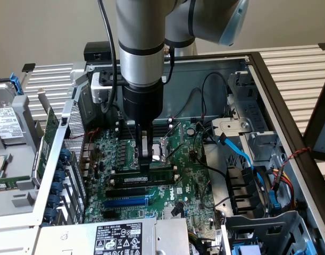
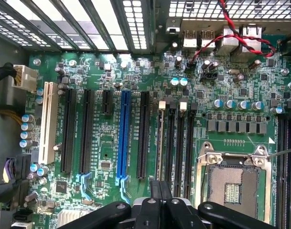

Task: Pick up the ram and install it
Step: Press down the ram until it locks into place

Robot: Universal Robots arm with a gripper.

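Observation:
The ram (image 1: 151, 177) is a long thin green stick with a white label. It stands on edge in a black memory slot on the motherboard (image 1: 189, 180), inside the open computer case. My gripper (image 1: 145, 166) points straight down with its fingers shut together, and the tips rest on the ram's top edge near its middle. In the wrist view the shut gripper (image 2: 159, 184) sits over a thin pale strip (image 2: 160, 143) lying in the memory slot beside three bare black slots (image 2: 179, 143). That strip looks like the ram seen edge-on.
The open CPU socket (image 1: 165, 149) (image 2: 233, 183) lies just beyond the memory slots. A blue expansion slot (image 1: 125, 202) (image 2: 122, 138) runs nearby. An upright green card (image 1: 48, 141) stands at the exterior view's left, blue cables (image 1: 242, 154) at its right, and a labelled power supply (image 1: 117, 239) in front.

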